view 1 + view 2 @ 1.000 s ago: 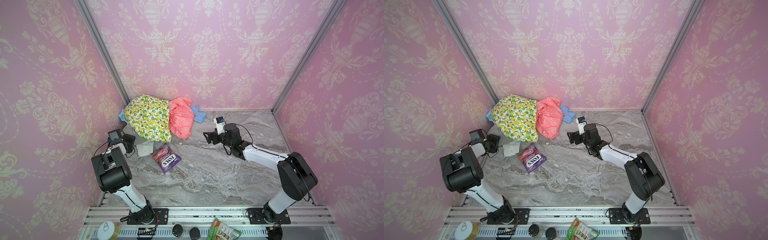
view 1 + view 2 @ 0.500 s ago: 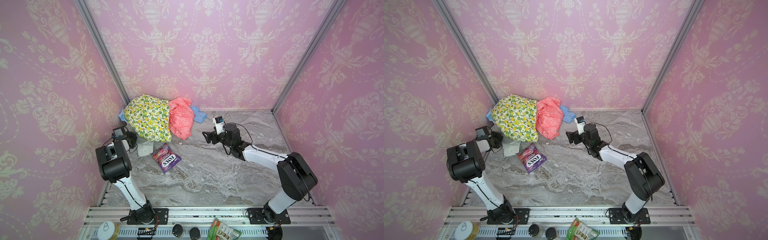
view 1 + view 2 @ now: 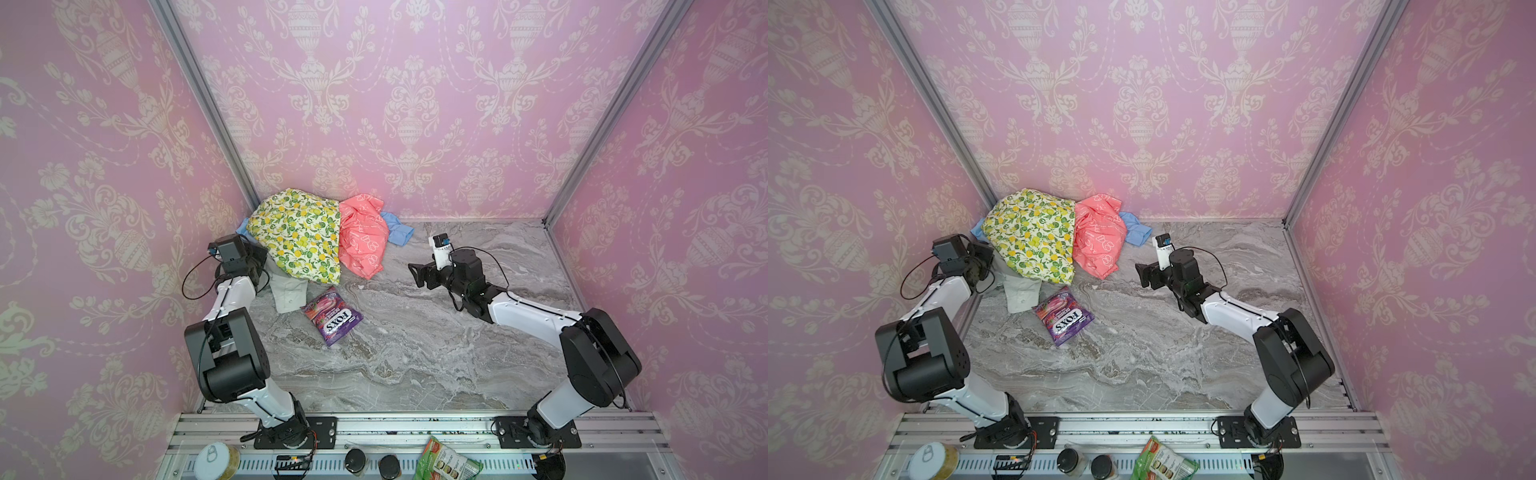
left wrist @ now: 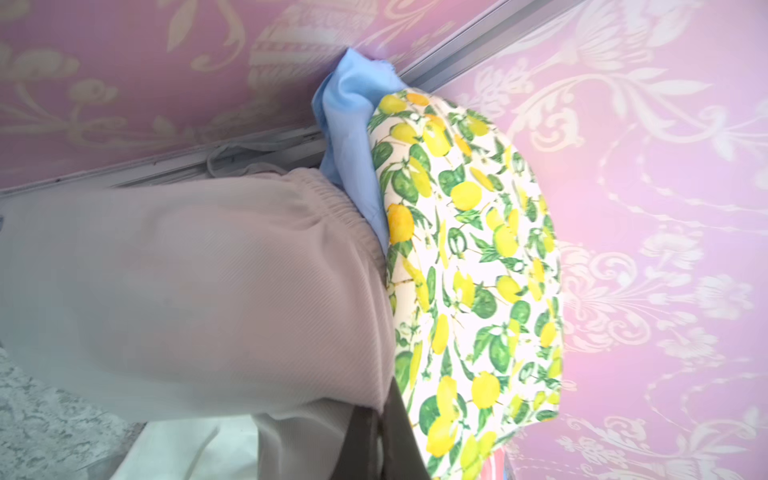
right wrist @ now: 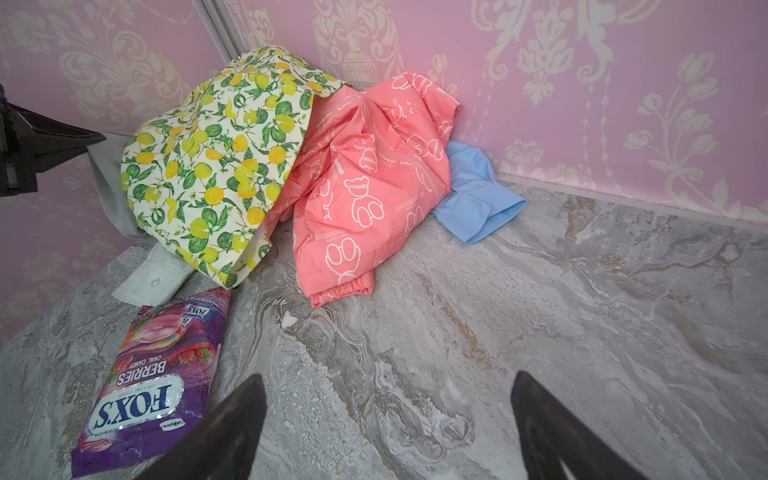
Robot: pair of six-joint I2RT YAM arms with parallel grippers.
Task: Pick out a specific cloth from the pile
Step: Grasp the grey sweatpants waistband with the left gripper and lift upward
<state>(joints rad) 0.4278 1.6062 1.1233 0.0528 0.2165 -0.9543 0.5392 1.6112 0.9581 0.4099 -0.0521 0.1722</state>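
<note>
The pile sits in the back left corner: a lemon-print cloth (image 3: 299,237) on top, a coral pink one (image 3: 361,241) to its right, light blue (image 3: 397,230) behind. The cloth (image 4: 208,282), light grey with thin cords (image 4: 232,156), bulges from under the lemon print (image 4: 469,257) in the left wrist view. My left gripper (image 4: 380,432) is shut on a fold of it, at the pile's left edge (image 3: 262,261). A grey strip of the cloth (image 5: 104,174) runs from that gripper under the pile. My right gripper (image 3: 415,274) hangs open over bare table, right of the pile.
A white cloth (image 3: 289,297) pokes out under the pile's front. A purple candy bag (image 3: 331,318) lies just in front of it. Pink patterned walls close in the left, back and right. Jars (image 3: 355,459), a can (image 3: 216,459) and a green packet (image 3: 446,461) sit on the front rail.
My left gripper has moved in toward the pile's left edge and closed its jaws on the grey cloth. The right arm has barely moved and stays open.
</note>
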